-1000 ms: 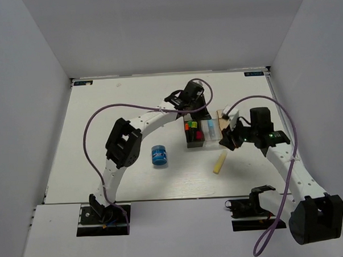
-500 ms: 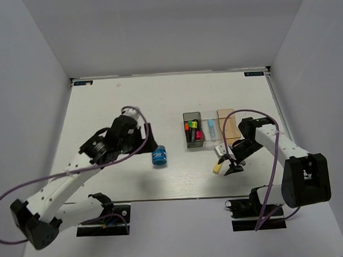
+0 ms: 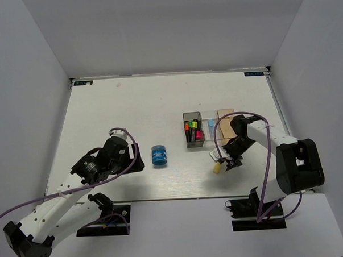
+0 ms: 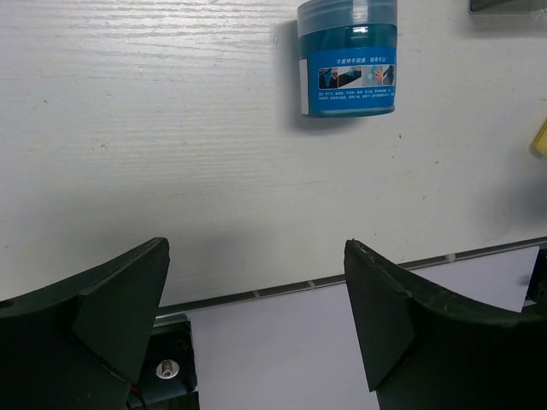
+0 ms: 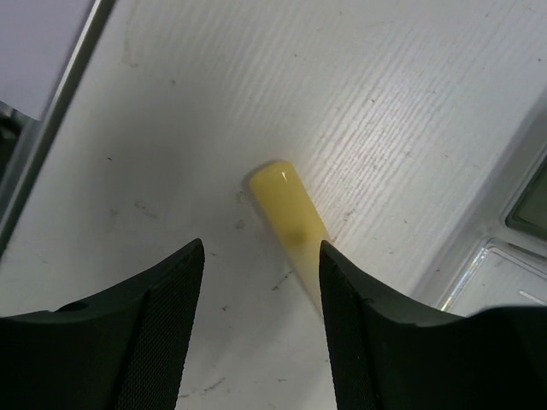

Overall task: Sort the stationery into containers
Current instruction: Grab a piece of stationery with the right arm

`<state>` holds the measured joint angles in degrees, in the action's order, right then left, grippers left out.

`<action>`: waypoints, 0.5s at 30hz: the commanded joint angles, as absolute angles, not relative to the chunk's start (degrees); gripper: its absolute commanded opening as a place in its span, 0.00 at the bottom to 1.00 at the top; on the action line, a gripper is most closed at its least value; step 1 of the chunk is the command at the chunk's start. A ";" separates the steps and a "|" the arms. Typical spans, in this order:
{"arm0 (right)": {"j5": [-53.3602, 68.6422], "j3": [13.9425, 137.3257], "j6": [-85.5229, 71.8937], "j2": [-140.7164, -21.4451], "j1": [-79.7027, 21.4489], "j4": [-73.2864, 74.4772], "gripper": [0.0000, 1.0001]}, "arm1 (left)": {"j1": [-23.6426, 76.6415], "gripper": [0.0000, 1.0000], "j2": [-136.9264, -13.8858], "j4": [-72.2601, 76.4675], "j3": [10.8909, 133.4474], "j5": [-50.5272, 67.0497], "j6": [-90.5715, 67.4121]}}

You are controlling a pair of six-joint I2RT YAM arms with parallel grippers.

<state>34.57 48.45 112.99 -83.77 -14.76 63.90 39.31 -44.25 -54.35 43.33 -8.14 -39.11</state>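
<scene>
The pale yellow stick (image 3: 217, 167) (image 5: 291, 213) lies flat on the table in front of the bins. My right gripper (image 3: 226, 161) (image 5: 261, 248) hangs open low over it, and the stick's far end runs under the right finger. The blue jar (image 3: 158, 155) (image 4: 348, 60) stands upright left of the bins. My left gripper (image 3: 135, 159) (image 4: 256, 248) is open and empty, a short way left of the jar. The dark grey bin (image 3: 191, 117) holds colour-capped highlighters (image 3: 191, 130). A light blue stick (image 3: 210, 125) lies in the clear bin (image 3: 208, 141).
The tan bin (image 3: 224, 115) is partly covered by my right arm. The table's near edge (image 4: 282, 286) runs close under the left gripper. Both arm bases sit at the near edge, with purple cables looping over each arm.
The left arm swung back from the bins to the near left and its jaws opened. The right gripper dropped from beside the bins onto the pale yellow stick and opened a little wider.
</scene>
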 commanded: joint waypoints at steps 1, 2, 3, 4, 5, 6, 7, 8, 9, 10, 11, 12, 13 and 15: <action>32.87 50.54 138.61 -84.64 -15.03 60.12 0.60 | 39.02 0.93 -43.68 -53.88 42.19 -8.79 -40.08; 32.09 50.45 138.69 -84.81 -15.29 59.68 0.60 | 39.02 0.93 -43.68 -53.70 42.10 -8.70 -39.99; 31.82 50.45 138.87 -84.99 -15.55 58.98 0.60 | 38.94 0.93 -43.68 -53.70 42.01 -8.44 -40.16; 31.47 50.36 138.95 -85.51 -15.64 58.89 0.60 | 39.02 0.93 -43.68 -53.35 42.01 -8.52 -40.17; 30.07 50.19 139.13 -85.78 -15.64 58.80 0.60 | 39.02 0.93 -43.86 -53.26 41.92 -8.53 -40.17; 29.45 49.75 140.00 -86.04 -15.99 58.62 0.60 | 39.11 0.93 -44.03 -53.17 41.75 -8.44 -40.34; 29.10 49.49 140.36 -86.31 -16.17 58.01 0.60 | 39.02 0.93 -44.03 -53.09 41.75 -8.35 -40.34; 27.53 49.31 141.14 -86.48 -16.43 57.31 0.60 | 38.94 0.93 -44.29 -53.17 41.75 -8.26 -40.25; 26.90 48.87 141.24 -86.66 -16.78 56.78 0.60 | 39.02 0.93 -44.38 -52.91 41.75 -8.17 -40.43; 26.46 48.78 141.59 -87.10 -17.05 55.65 0.60 | 38.94 0.93 -44.30 -52.91 41.75 -8.17 -40.52; 25.41 48.52 141.50 -87.27 -17.49 55.29 0.60 | 38.94 0.93 -44.47 -52.65 41.66 -8.17 -40.34; 25.05 48.52 141.59 -87.28 -17.66 55.02 0.60 | 38.94 0.93 -44.39 -52.65 41.57 -8.17 -40.69; 24.79 48.52 141.42 -87.62 -18.01 54.24 0.60 | 39.11 0.93 -44.56 -52.56 41.57 -8.09 -40.78; 23.47 48.34 141.24 -88.32 -18.37 53.44 0.60 | 38.94 0.93 -44.30 -52.65 41.49 -8.17 -40.87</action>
